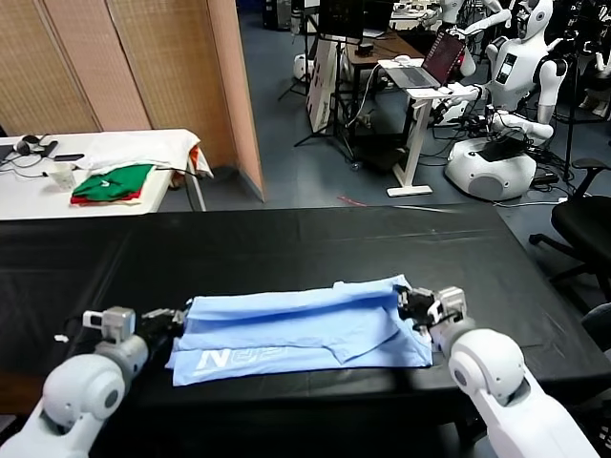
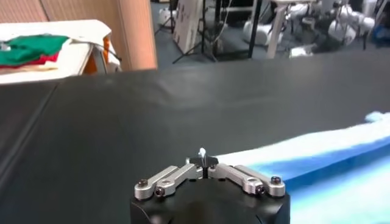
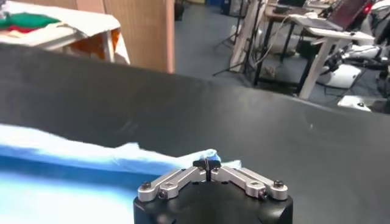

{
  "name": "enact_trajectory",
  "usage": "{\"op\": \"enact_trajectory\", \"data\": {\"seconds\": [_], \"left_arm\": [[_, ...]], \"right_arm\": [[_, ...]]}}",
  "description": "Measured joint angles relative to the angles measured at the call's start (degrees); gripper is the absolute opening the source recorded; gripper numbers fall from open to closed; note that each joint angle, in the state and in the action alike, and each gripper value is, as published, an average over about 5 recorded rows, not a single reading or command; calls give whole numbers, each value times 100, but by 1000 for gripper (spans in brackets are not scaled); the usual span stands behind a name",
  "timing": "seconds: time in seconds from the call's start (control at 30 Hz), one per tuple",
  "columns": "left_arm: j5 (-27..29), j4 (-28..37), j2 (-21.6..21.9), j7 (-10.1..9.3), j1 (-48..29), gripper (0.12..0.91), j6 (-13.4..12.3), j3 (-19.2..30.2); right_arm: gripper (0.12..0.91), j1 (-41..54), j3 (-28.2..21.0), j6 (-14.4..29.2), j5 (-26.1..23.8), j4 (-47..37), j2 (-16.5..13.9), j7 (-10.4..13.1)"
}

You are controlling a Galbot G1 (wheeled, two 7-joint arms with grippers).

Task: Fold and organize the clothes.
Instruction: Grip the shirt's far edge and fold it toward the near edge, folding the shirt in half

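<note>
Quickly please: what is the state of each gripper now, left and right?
Left gripper: shut on the left edge of the pale sky-blue thin-fabric T-shirt.
Right gripper: shut on the T-shirt's right edge.

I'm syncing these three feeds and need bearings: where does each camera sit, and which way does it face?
Head view: on the head, looking forward and down at the black table; both arms show, left gripper and right gripper at the T-shirt.
Left wrist view: on the left wrist, over its shut gripper.
Right wrist view: on the right wrist, over its gripper.
All share shirt and table.
</note>
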Motion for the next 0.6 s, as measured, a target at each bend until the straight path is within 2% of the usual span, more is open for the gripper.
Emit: {"op": "enact_trajectory", "data": {"seconds": [0.2,0.23,0.33,0.43,0.6], "left_arm": [[212,-51,-141,29,280,147,-47,-70],[251,-55,-164,32,311,147,-54,-74],[375,-54,-237,44,381,167,-43,-74],[509,-61,-307,64,439,290,16,-74],[645,-209,-407,-10,583,608,101,-151]], "right_arm": [[151,-71,40,0,55,46,48,-48],[169,-94,59,0,72,71,50,-56],[297,-179,156,0,173,168,37,-67],[482,-293,355,0,370,306,26,-64],[792,-325,771,0,674,382,141,35]]}}
